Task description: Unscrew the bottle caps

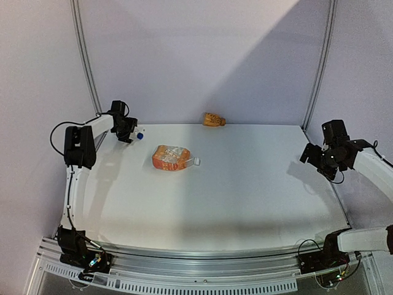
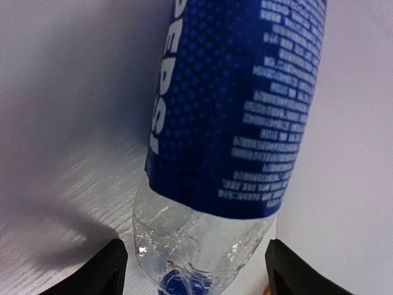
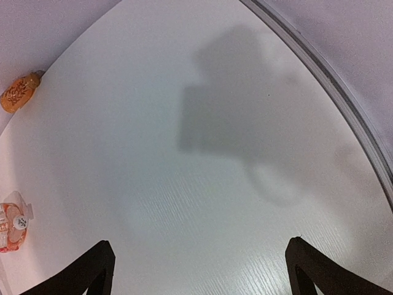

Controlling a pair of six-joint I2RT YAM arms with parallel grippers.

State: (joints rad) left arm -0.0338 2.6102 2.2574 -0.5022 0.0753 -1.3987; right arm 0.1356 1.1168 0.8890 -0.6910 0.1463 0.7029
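Observation:
The clear water bottle [image 2: 233,123] with a blue label fills the left wrist view, its dark blue cap [image 2: 175,286] at the bottom edge. My left gripper [image 2: 196,258] is open, its fingers [image 2: 113,267] either side of the bottle's shoulder with small gaps. From above, the left gripper [image 1: 127,131] is at the far left back, with the blue cap [image 1: 140,136] beside it and the bottle body hidden. The orange flat-sided bottle [image 1: 172,158] lies on its side, its white cap [image 1: 197,161] pointing right. My right gripper [image 1: 319,161] is open and empty, above the table's right side.
A small brown object [image 1: 214,120] lies against the back wall; it also shows in the right wrist view [image 3: 19,91]. The orange bottle [image 3: 11,228] shows at that view's left edge. The table's curved right edge [image 3: 344,104] runs close to my right gripper.

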